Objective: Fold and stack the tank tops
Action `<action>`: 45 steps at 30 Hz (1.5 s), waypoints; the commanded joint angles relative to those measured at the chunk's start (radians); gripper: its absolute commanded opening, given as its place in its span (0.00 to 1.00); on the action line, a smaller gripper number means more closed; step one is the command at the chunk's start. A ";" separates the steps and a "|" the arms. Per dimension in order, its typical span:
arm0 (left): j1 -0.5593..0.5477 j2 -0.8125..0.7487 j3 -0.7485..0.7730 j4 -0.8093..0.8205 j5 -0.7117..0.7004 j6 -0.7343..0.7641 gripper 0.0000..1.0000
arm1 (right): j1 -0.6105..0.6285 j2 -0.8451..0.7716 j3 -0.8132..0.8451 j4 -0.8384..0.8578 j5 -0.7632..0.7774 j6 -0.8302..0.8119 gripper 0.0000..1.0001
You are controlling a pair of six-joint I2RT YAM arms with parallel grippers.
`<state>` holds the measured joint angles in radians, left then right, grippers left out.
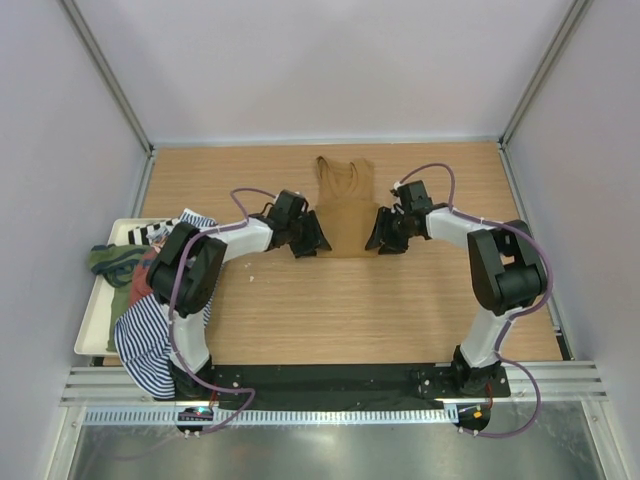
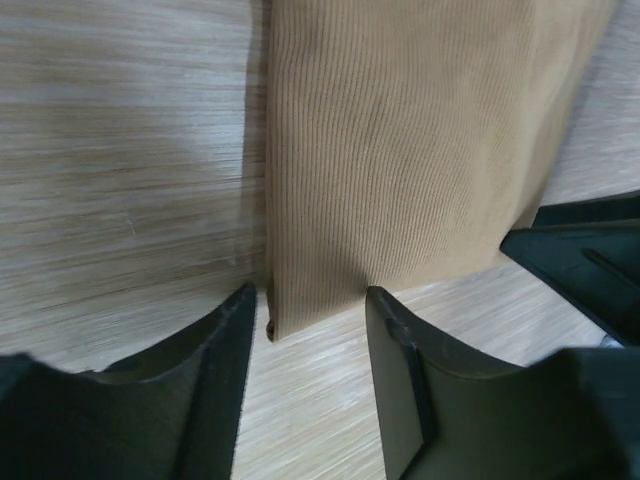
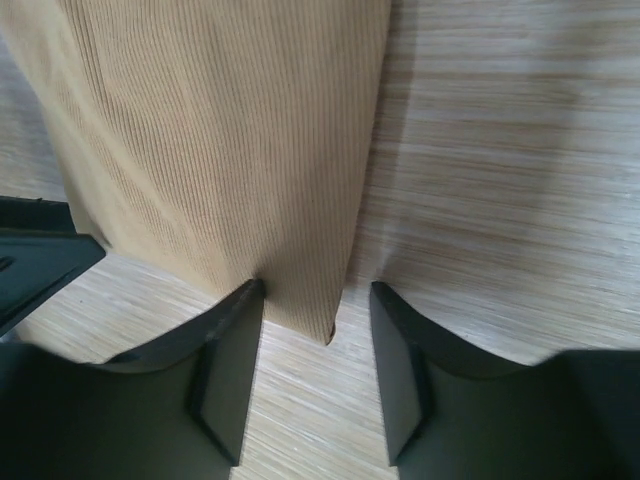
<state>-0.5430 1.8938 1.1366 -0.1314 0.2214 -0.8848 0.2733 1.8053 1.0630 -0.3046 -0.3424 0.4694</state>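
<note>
A tan-brown tank top (image 1: 346, 205) lies flat and narrow on the wooden table, straps at the far end. My left gripper (image 1: 312, 242) is open at its near left hem corner, which lies between the fingers in the left wrist view (image 2: 310, 305). My right gripper (image 1: 382, 238) is open at the near right hem corner, which lies between the fingers in the right wrist view (image 3: 318, 305). The navy-white striped top (image 1: 148, 335), an olive green top (image 1: 112, 260) and a rust-red top (image 1: 145, 280) lie heaped on the tray at the left.
A white tray (image 1: 92, 335) sits at the table's left edge, with the striped top hanging over its near rim. Grey walls and metal frame posts enclose the table (image 1: 330, 310). The other gripper's dark finger shows at the edge of each wrist view.
</note>
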 commanded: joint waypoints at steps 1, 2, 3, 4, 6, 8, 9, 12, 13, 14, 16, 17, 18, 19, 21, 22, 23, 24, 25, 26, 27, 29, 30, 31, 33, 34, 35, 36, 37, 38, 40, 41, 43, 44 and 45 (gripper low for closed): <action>-0.014 0.022 0.011 0.038 0.009 0.000 0.48 | 0.014 0.002 0.000 0.012 -0.014 -0.017 0.49; -0.017 0.024 0.009 0.036 0.006 -0.002 0.45 | 0.012 -0.004 -0.008 0.006 -0.012 -0.018 0.47; -0.018 0.021 0.005 0.035 0.003 -0.003 0.37 | 0.014 -0.009 -0.017 0.009 -0.017 -0.017 0.44; -0.021 0.021 -0.007 0.036 -0.001 -0.003 0.33 | 0.015 -0.015 -0.041 0.018 -0.021 -0.012 0.36; -0.026 0.016 -0.023 0.038 -0.020 -0.003 0.18 | 0.017 -0.033 -0.063 0.027 -0.030 -0.012 0.21; -0.032 0.007 -0.044 0.042 -0.019 -0.002 0.03 | 0.018 -0.050 -0.090 0.027 -0.035 -0.015 0.03; -0.037 -0.004 -0.055 0.041 -0.022 -0.002 0.00 | 0.020 -0.078 -0.100 0.022 -0.032 -0.017 0.01; -0.069 -0.079 -0.121 0.047 -0.075 -0.002 0.00 | 0.026 -0.141 -0.153 0.016 -0.020 -0.012 0.01; -0.087 -0.125 -0.158 0.047 -0.086 -0.002 0.00 | 0.029 -0.187 -0.182 0.009 -0.017 -0.009 0.01; -0.097 -0.146 -0.173 0.047 -0.099 -0.005 0.00 | 0.032 -0.210 -0.198 0.006 -0.017 -0.009 0.01; -0.113 -0.188 -0.217 0.046 -0.120 -0.011 0.00 | 0.052 -0.275 -0.228 -0.010 -0.009 0.000 0.01; -0.126 -0.226 -0.231 0.047 -0.123 -0.020 0.00 | 0.061 -0.296 -0.235 -0.031 0.008 0.002 0.01; -0.133 -0.246 -0.241 0.046 -0.126 -0.025 0.00 | 0.084 -0.323 -0.242 -0.043 0.017 0.002 0.01; -0.141 -0.265 -0.261 0.046 -0.132 -0.025 0.00 | 0.096 -0.365 -0.250 -0.075 0.026 0.002 0.01; -0.176 -0.317 -0.274 0.035 -0.140 -0.031 0.00 | 0.115 -0.412 -0.261 -0.102 0.049 0.009 0.02; -0.189 -0.332 -0.287 0.021 -0.145 -0.034 0.00 | 0.131 -0.434 -0.274 -0.113 0.052 0.014 0.01; -0.218 -0.350 -0.293 0.012 -0.149 -0.040 0.00 | 0.141 -0.483 -0.282 -0.134 0.055 0.026 0.02; -0.233 -0.383 -0.301 0.004 -0.152 -0.054 0.00 | 0.150 -0.503 -0.290 -0.143 0.066 0.032 0.02; -0.248 -0.403 -0.317 0.003 -0.158 -0.062 0.00 | 0.165 -0.529 -0.304 -0.154 0.072 0.040 0.02; -0.277 -0.420 -0.327 -0.002 -0.169 -0.069 0.00 | 0.170 -0.569 -0.311 -0.177 0.077 0.049 0.02; -0.291 -0.435 -0.336 -0.005 -0.175 -0.077 0.00 | 0.175 -0.593 -0.317 -0.189 0.083 0.055 0.02; -0.330 -0.489 -0.359 -0.025 -0.198 -0.103 0.00 | 0.178 -0.635 -0.340 -0.221 0.086 0.070 0.02; -0.347 -0.527 -0.377 -0.036 -0.212 -0.115 0.00 | 0.179 -0.684 -0.353 -0.232 0.085 0.074 0.03; -0.379 -0.542 -0.383 -0.037 -0.212 -0.129 0.00 | 0.179 -0.704 -0.357 -0.252 0.086 0.077 0.03; -0.405 -0.570 -0.388 -0.068 -0.254 -0.143 0.00 | 0.182 -0.760 -0.368 -0.274 0.089 0.089 0.04; -0.422 -0.596 -0.391 -0.085 -0.263 -0.152 0.00 | 0.181 -0.788 -0.365 -0.295 0.101 0.094 0.04; -0.426 -0.620 -0.394 -0.089 -0.261 -0.157 0.00 | 0.181 -0.797 -0.362 -0.310 0.103 0.095 0.04; -0.426 -0.636 -0.397 -0.094 -0.260 -0.166 0.00 | 0.182 -0.805 -0.356 -0.321 0.100 0.097 0.04; -0.428 -0.648 -0.402 -0.097 -0.252 -0.169 0.00 | 0.181 -0.810 -0.338 -0.332 0.098 0.100 0.04; -0.433 -0.674 -0.403 -0.100 -0.249 -0.175 0.00 | 0.182 -0.822 -0.330 -0.353 0.094 0.100 0.04; -0.449 -0.696 -0.402 -0.114 -0.267 -0.187 0.00 | 0.184 -0.839 -0.314 -0.372 0.088 0.100 0.04; -0.468 -0.706 -0.402 -0.120 -0.271 -0.193 0.00 | 0.182 -0.857 -0.311 -0.389 0.088 0.100 0.04; -0.488 -0.720 -0.402 -0.132 -0.278 -0.209 0.00 | 0.182 -0.874 -0.307 -0.404 0.088 0.101 0.04; -0.506 -0.723 -0.402 -0.134 -0.286 -0.215 0.00 | 0.184 -0.877 -0.307 -0.419 0.088 0.104 0.04; -0.515 -0.725 -0.402 -0.135 -0.284 -0.221 0.00 | 0.184 -0.888 -0.302 -0.426 0.085 0.107 0.04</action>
<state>-1.0248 1.1923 0.7361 -0.2394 -0.0311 -1.0718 0.4511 0.9535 0.7094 -0.6872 -0.2638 0.5591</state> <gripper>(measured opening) 0.007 0.048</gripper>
